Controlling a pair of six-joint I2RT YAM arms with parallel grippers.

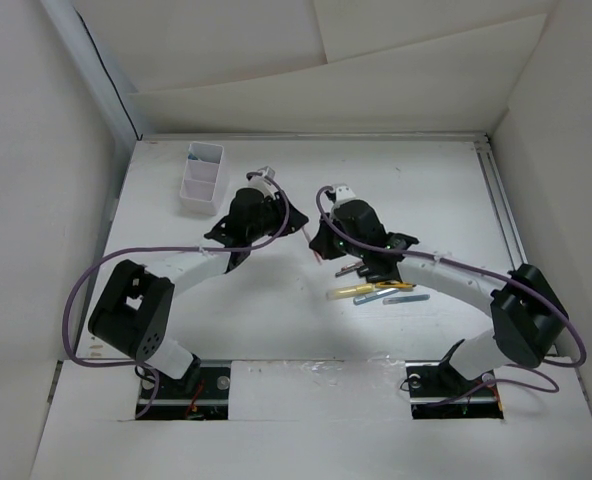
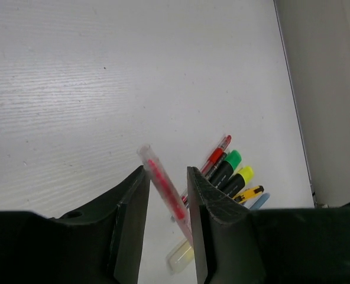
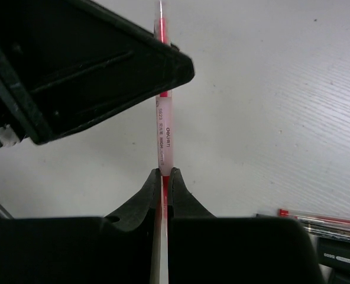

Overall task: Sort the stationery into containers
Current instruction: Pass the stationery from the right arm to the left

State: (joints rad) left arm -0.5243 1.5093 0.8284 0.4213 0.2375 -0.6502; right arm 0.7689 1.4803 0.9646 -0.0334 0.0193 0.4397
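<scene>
Firmly the right tool (image 3: 162, 173) pinches a red pen (image 3: 164, 133) marked "deli"; the left tool (image 2: 166, 171) gapes around it.

Robot lab cell, white board walls (image 1: 36, 150), white table (image 1: 276, 325), two bolted-down arms (image 1: 191, 268)

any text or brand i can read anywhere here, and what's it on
"deli": on the clear barrel of the red pen held in the right gripper.
Smaller print beside it on the same barrel: only partly readable, with "HIGH" clear.
Pale print on the black marker: too small to read.
No other text shows.
</scene>
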